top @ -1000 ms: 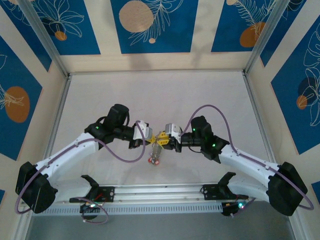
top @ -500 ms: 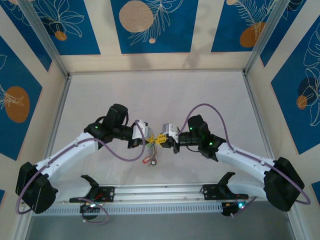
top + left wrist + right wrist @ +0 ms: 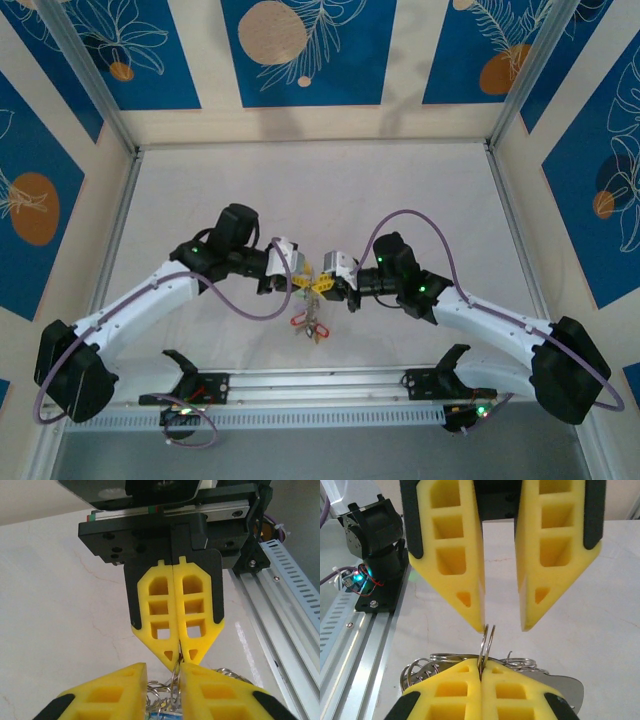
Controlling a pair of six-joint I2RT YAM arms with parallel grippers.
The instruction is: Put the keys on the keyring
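The keyring, a thin grey metal loop, stands on edge above the table between the two grippers. My right gripper is shut on its lower part. My left gripper faces it tip to tip with its jaws apart. The keyring rises in that gap, close to the right-hand finger. Small rings and silver keys hang bunched under the grip. From above, both grippers meet at the table's near middle, left gripper and right gripper, with keys and a red tag dangling below them.
A slotted aluminium rail runs along the near edge, in front of the hanging keys and well away from both wrists. The left arm's black base stands on it. The white tabletop stretches back to the patterned walls.
My left gripper's jaws have parted from the keyring. The right gripper closed on the ring and shifted slightly left. The hanging keys swung a little.
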